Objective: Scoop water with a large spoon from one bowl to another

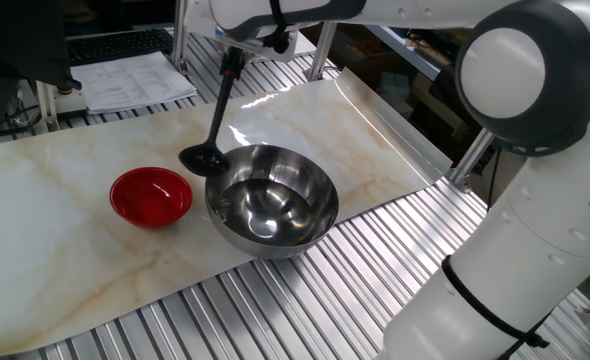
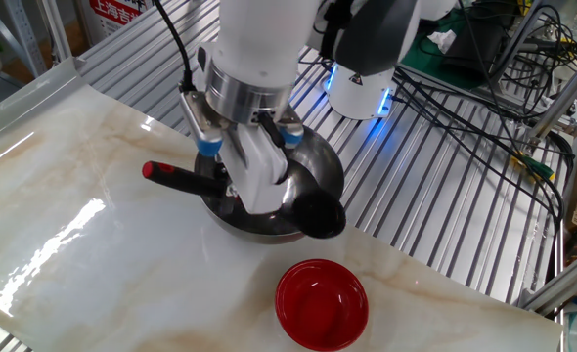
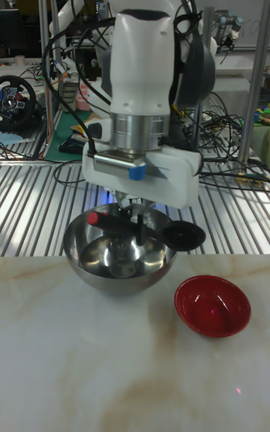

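My gripper [image 2: 232, 184] is shut on the thin black handle of the large spoon [image 2: 320, 214], which lies nearly level, its red-tipped end pointing away from the bowls. The ladle's cup [image 1: 201, 158] hangs just outside the steel bowl's rim, on the side toward the red bowl, above the table. The big shiny steel bowl [image 1: 272, 198] sits at the sheet's edge, partly over the slats, with glints of water inside. The small red bowl [image 1: 151, 195] stands close beside it. In the tall view the cup [image 3: 184, 235] hovers between the steel bowl [image 3: 120, 261] and the red bowl [image 3: 213, 304]. I cannot make out water in the cup.
The red bowl rests on a marble-patterned sheet [image 1: 65, 250] laid over a slatted metal table; its right edge curls up [image 1: 395, 125]. Papers [image 1: 135, 80] and a keyboard [image 1: 115, 45] lie behind. The arm's base [image 2: 362, 88] and loose cables [image 2: 484, 88] are beyond the steel bowl.
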### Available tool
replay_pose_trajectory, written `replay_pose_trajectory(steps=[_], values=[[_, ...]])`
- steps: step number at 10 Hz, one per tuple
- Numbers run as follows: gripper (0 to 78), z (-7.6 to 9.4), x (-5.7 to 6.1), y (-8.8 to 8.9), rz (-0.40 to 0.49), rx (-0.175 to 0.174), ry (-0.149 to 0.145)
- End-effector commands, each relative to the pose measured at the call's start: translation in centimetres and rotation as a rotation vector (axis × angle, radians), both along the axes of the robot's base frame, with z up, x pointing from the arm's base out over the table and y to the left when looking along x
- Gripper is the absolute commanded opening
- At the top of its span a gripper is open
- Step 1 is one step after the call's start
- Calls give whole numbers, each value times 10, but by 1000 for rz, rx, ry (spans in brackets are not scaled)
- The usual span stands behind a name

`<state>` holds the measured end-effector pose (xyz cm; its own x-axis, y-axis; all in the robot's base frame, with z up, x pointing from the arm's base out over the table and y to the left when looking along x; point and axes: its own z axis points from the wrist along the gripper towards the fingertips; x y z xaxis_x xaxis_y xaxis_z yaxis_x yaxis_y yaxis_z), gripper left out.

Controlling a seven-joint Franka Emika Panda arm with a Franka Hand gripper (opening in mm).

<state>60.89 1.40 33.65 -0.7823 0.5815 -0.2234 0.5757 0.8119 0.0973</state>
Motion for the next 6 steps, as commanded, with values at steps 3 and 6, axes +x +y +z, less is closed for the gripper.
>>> replay_pose_trajectory(steps=[3, 6], values=[[12, -5, 7, 14, -40, 6, -12], [12, -12, 11, 19, -56, 10, -23]])
